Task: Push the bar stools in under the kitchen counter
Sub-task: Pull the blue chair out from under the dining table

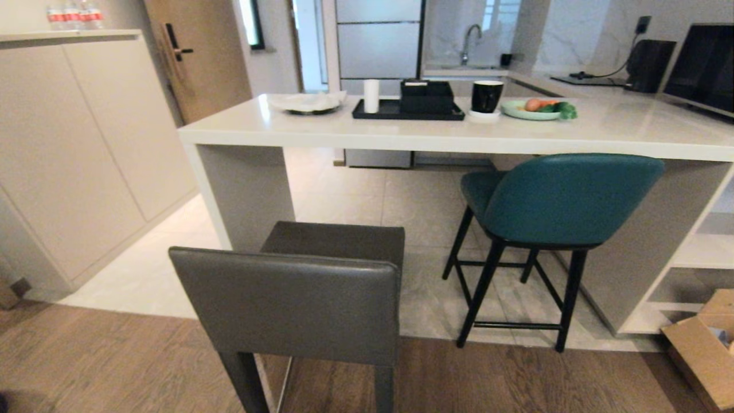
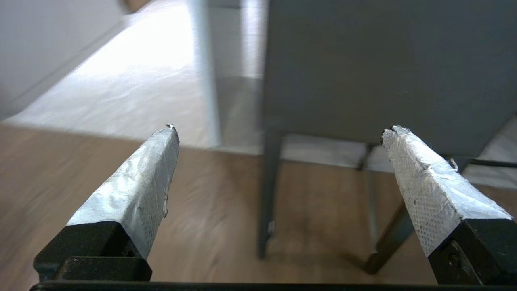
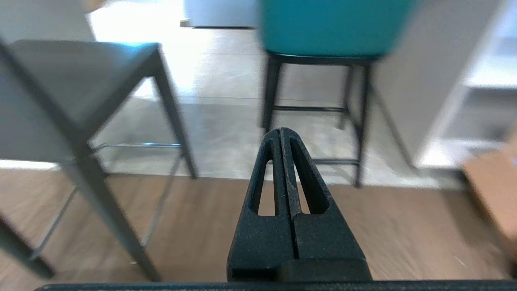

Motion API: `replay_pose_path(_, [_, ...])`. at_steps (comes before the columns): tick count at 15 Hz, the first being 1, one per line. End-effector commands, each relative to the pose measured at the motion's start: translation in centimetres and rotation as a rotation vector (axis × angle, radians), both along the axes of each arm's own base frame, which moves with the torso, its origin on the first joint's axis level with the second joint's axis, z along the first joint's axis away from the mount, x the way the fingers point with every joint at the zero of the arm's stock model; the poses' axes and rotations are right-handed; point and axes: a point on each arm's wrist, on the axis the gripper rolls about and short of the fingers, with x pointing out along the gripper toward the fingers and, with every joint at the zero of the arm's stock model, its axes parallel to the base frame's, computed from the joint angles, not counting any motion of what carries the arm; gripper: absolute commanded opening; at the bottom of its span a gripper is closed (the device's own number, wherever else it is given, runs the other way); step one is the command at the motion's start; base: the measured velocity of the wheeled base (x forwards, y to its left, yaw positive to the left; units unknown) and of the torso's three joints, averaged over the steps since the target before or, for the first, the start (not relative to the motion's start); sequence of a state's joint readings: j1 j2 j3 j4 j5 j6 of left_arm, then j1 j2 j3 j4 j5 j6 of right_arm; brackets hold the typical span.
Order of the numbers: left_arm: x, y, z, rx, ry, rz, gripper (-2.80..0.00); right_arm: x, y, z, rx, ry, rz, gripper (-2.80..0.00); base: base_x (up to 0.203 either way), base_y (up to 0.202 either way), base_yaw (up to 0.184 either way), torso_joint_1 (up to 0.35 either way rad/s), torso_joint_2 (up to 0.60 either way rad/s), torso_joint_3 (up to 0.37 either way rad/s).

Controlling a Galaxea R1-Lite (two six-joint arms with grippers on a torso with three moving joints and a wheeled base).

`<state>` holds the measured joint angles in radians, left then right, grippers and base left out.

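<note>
Presently we find the dark-grey stool [image 1: 298,298] standing clear of the kitchen counter [image 1: 436,135], near its left end. The teal stool [image 1: 550,201] sits partly under the front edge. Our left gripper [image 2: 278,133] is spread wide, empty; our right gripper [image 3: 281,135] is closed, empty.

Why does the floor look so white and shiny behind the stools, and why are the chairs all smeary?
In the right wrist view, the pale tiled floor is washed out by glare, and the teal stool and grey stool look smeared while the shut right gripper stays sharp. In the left wrist view, the tiles glare too. In the head view, the counter carries soft reflections.
</note>
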<state>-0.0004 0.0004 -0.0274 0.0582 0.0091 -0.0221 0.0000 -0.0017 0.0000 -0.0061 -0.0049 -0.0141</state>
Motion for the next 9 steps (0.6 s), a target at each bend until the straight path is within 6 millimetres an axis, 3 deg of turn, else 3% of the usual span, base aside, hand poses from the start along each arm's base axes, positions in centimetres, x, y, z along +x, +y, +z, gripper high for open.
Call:
replay_pose_path(1, [0.01,0.0,0.04,-0.001,0.003,-0.001,0.0,0.01,-0.01,0.02,0.003,0.0,-0.003,-2.8,0.001,0.008,-0.198,0.002,0.0,0.002])
replay_pose_path(6, [0.02,0.0,0.01,-0.002,0.003,-0.001,0.0,0.01,-0.01,0.02,0.005,0.0,-0.004,-2.8,0.003,0.009,-0.189,0.002,0.0,0.002])
replay_pose_path(9, [0.02,0.0,0.01,-0.002,0.003,-0.001,0.0,0.01,-0.01,0.02,0.006,0.0,-0.004,-2.8,0.0,-0.001,-0.028,0.002,0.0,0.002])
